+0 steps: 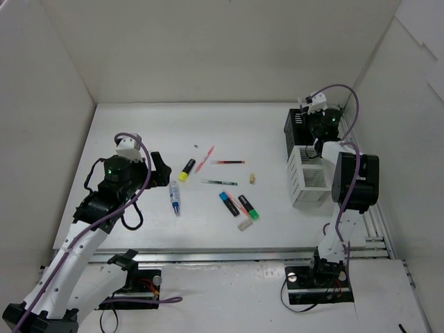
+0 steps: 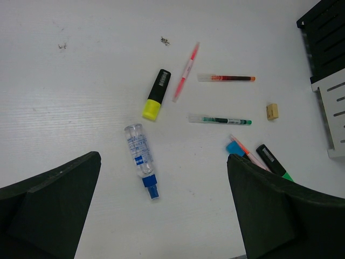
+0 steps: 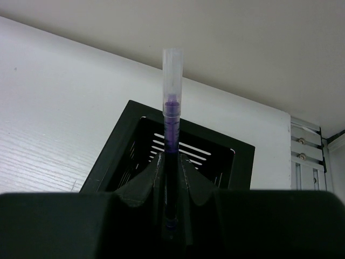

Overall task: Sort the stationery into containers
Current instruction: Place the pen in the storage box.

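**A:** The right arm (image 1: 355,182) is folded with its elbow high beside the white box (image 1: 305,184), wrist reaching out to the black box (image 3: 121,137).

**B:** The right claw (image 3: 171,162) is pinched tight on a purple pen (image 3: 171,108). The clear cap sticks out past the fingertips, above the black box's open top.

**A:** And the left arm (image 1: 104,201)?

**B:** It's bent, wrist raised over the worktop (image 2: 64,97). The left claw (image 2: 163,162) gapes wide and grips nothing. The white-blue tube (image 2: 139,154) lies below it, the yellow highlighter (image 2: 156,94) just beyond, and pens are scattered loose further right.
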`<state>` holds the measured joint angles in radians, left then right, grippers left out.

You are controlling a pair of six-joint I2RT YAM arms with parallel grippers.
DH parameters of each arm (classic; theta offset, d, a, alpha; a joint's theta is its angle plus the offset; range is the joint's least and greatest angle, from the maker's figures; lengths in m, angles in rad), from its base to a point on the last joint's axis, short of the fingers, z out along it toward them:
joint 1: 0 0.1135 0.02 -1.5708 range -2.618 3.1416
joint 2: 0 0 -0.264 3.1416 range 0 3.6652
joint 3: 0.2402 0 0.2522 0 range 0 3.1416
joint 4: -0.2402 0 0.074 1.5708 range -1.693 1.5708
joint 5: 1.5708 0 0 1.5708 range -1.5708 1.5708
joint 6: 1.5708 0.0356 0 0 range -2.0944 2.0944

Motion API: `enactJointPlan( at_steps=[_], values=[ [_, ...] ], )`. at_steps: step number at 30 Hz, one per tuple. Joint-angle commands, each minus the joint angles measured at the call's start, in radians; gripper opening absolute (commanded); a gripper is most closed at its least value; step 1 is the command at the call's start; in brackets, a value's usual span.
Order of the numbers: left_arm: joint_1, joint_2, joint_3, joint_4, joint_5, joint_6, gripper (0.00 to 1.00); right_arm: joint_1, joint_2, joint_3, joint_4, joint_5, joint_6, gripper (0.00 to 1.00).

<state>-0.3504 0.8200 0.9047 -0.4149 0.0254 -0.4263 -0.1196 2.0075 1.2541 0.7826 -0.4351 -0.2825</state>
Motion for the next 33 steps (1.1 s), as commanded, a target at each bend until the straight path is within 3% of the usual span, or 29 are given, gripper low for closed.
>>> enactJointPlan(
  at_steps=[1,18,24,25,30,33],
  values=[
    [0.01,0.004,0.023,0.059,0.001,0.014,0.99,-0.009,-0.033,0.002,0.092,-0.031,0.003,0.11],
    [0.01,-0.016,0.022,0.048,0.005,0.015,0.99,-0.015,-0.117,-0.001,0.092,-0.036,0.031,0.39],
    [0.01,-0.032,0.025,0.045,0.01,0.017,0.99,-0.015,-0.272,-0.031,0.087,0.021,0.094,0.71],
    [0.01,-0.035,0.025,0.042,0.01,0.017,0.99,-0.014,-0.297,-0.039,0.089,0.01,0.106,0.98],
    [0.01,-0.047,0.023,0.027,0.007,-0.003,0.99,0.001,-0.461,-0.084,0.037,-0.072,0.192,0.98],
    [0.01,-0.045,0.034,-0.018,-0.008,-0.023,0.99,0.079,-0.524,0.01,-0.312,-0.102,0.071,0.98]
  ],
)
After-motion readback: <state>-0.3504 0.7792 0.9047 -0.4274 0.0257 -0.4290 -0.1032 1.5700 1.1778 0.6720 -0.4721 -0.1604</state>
